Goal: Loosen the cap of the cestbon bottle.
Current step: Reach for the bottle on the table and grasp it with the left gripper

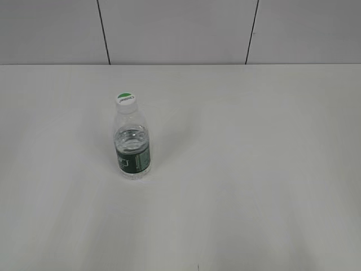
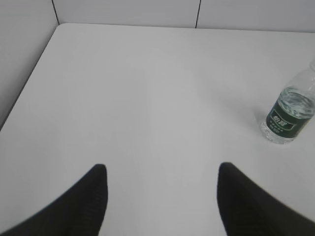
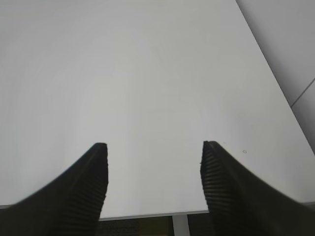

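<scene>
The cestbon bottle [image 1: 132, 147] stands upright on the white table, left of the middle in the exterior view. It is clear and ribbed, with a dark green label band low on its body. Its white cap [image 1: 126, 99] with a green mark sits on top. The bottle also shows at the right edge of the left wrist view [image 2: 290, 114], with its cap cut off there. My left gripper [image 2: 161, 168] is open and empty, well short of the bottle and to its left. My right gripper [image 3: 153, 145] is open and empty over the table's near edge. Neither gripper shows in the exterior view.
The white table [image 1: 254, 169] fills the exterior view, backed by a grey panelled wall [image 1: 180, 28]. The table's left edge [image 2: 29, 83] shows in the left wrist view. Its right edge [image 3: 268, 64] and near edge [image 3: 147, 215] show in the right wrist view.
</scene>
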Available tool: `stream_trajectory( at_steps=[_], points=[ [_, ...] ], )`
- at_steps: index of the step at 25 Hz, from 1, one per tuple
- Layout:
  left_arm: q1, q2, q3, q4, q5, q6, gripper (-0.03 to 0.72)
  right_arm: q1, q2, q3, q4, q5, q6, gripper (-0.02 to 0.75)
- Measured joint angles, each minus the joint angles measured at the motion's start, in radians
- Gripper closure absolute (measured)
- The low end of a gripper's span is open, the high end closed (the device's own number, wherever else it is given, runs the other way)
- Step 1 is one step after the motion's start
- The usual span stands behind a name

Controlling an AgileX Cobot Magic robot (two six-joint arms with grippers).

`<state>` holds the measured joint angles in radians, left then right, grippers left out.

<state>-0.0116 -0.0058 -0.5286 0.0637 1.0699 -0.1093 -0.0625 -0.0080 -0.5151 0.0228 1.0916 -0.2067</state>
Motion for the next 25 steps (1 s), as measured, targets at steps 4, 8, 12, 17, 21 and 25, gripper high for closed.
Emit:
stream_trajectory(
  at_steps=[4, 8, 12, 17, 21, 25],
  points=[
    [0.0, 0.0, 0.0, 0.0, 0.0, 0.0, 0.25, 0.0, 0.0, 0.0, 0.0, 0.0, 0.0, 0.279],
    [0.0, 0.0, 0.0, 0.0, 0.0, 0.0, 0.25, 0.0, 0.0, 0.0, 0.0, 0.0, 0.0, 0.279],
    [0.0, 0.0, 0.0, 0.0, 0.0, 0.0, 0.25, 0.0, 0.0, 0.0, 0.0, 0.0, 0.0, 0.279],
    [0.0, 0.0, 0.0, 0.0, 0.0, 0.0, 0.25, 0.0, 0.0, 0.0, 0.0, 0.0, 0.0, 0.279],
    [0.0, 0.0, 0.0, 0.0, 0.0, 0.0, 0.25, 0.0, 0.0, 0.0, 0.0, 0.0, 0.0, 0.279],
    [0.0, 0.0, 0.0, -0.001, 0.0, 0.0, 0.25, 0.0, 0.0, 0.0, 0.0, 0.0, 0.0, 0.279]
  ],
)
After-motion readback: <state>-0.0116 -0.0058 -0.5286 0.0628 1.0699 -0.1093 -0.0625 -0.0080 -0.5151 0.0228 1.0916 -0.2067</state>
